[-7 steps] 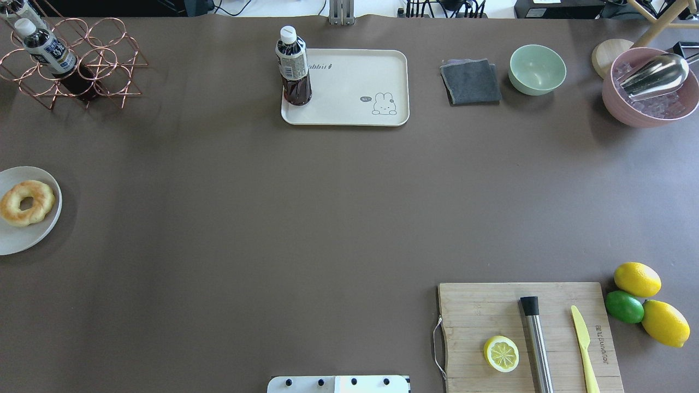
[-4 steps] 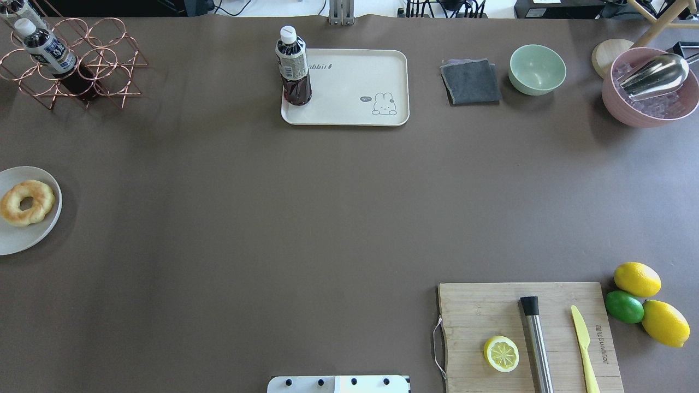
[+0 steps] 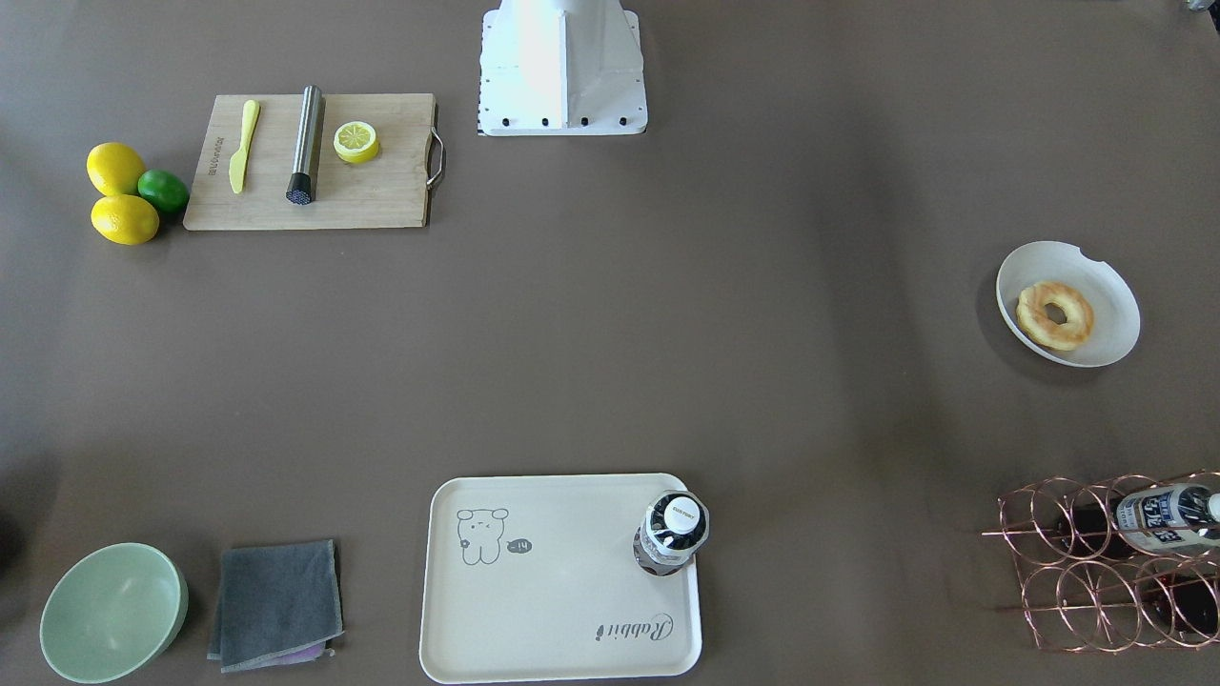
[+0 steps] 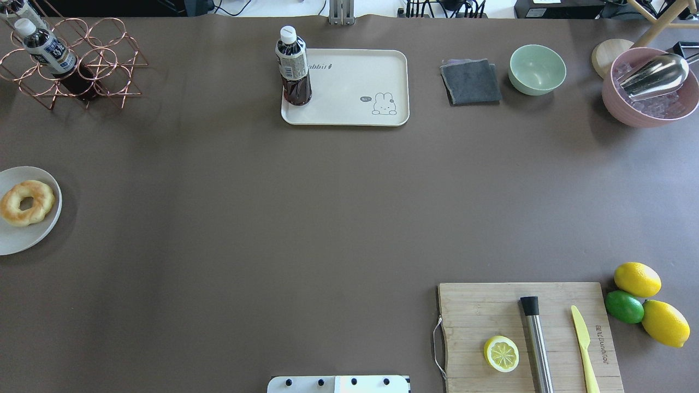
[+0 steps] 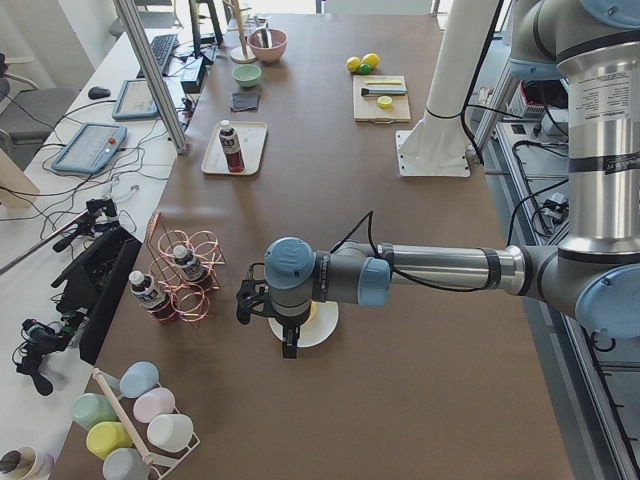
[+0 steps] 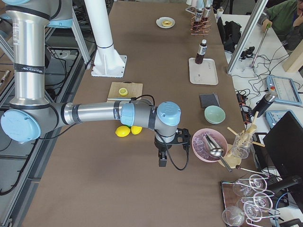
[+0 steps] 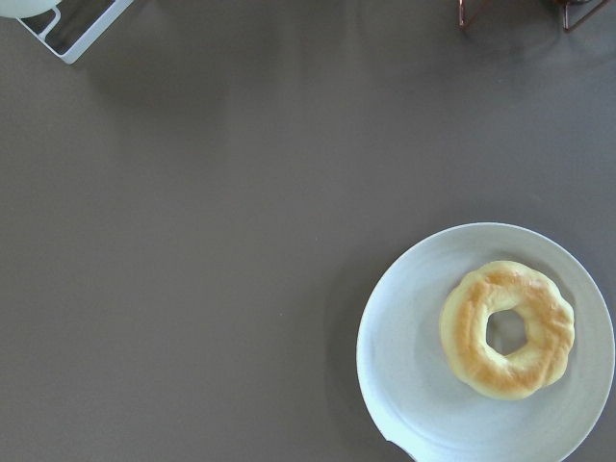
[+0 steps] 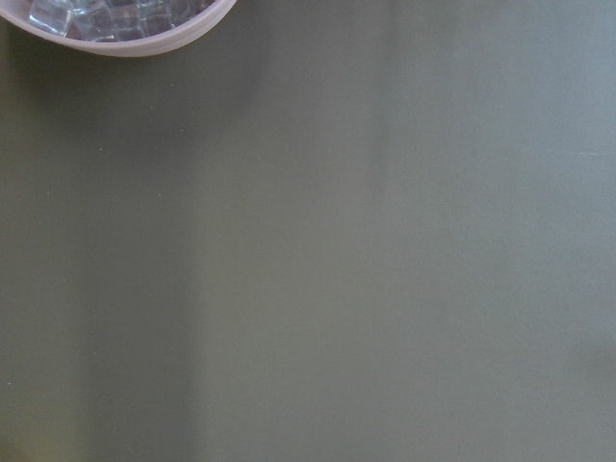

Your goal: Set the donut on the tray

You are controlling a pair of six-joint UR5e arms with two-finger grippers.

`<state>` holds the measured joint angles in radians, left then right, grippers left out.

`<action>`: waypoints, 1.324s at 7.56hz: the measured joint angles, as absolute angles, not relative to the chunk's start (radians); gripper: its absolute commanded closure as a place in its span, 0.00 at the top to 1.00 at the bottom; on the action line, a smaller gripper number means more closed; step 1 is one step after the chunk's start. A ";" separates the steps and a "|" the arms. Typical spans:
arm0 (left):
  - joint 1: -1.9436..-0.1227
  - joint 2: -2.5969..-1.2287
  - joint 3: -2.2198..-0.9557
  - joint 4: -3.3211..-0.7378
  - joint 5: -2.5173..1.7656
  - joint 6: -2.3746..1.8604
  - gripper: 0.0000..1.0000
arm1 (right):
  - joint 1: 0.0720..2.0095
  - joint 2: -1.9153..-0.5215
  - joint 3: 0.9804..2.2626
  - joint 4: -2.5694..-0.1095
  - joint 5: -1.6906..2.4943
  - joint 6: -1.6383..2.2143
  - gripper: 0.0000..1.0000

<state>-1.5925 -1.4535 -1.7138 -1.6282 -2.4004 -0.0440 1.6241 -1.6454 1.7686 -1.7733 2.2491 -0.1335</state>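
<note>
The donut [image 4: 26, 203] lies on a round white plate [image 4: 22, 240] at the table's left edge. It also shows in the front view [image 3: 1054, 315] and the left wrist view [image 7: 507, 329]. The cream tray [image 4: 349, 82] with the cartoon drawing sits at the far middle and carries an upright dark bottle [image 4: 294, 68] on its left end. My left gripper [image 5: 291, 345] hangs above the plate in the exterior left view. My right gripper [image 6: 162, 161] hangs beside the pink ice bowl [image 6: 208, 144]. I cannot tell whether either gripper is open or shut.
A copper wire rack [image 4: 76, 63] with bottles stands at the far left. A grey cloth [image 4: 471, 82], a green bowl [image 4: 537, 69] and the pink ice bowl [image 4: 650, 90] line the far right. A cutting board [image 4: 524, 333] with a lemon half, plus lemons and a lime [image 4: 623, 306], sits near right.
</note>
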 measured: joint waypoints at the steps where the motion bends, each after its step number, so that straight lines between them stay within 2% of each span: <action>1: -1.593 -1.455 -1.726 -1.631 -2.402 -0.047 0.99 | 1.624 -1.645 1.768 -1.773 2.249 -0.133 1.00; 4: -1.591 -1.465 -1.691 -1.714 -2.432 -0.053 0.99 | 1.628 -1.647 1.765 -1.773 2.249 -0.134 1.00; 10: -1.569 -1.519 -1.525 -1.993 -2.518 -0.162 0.99 | 1.631 -1.648 1.767 -1.775 2.250 -0.134 1.00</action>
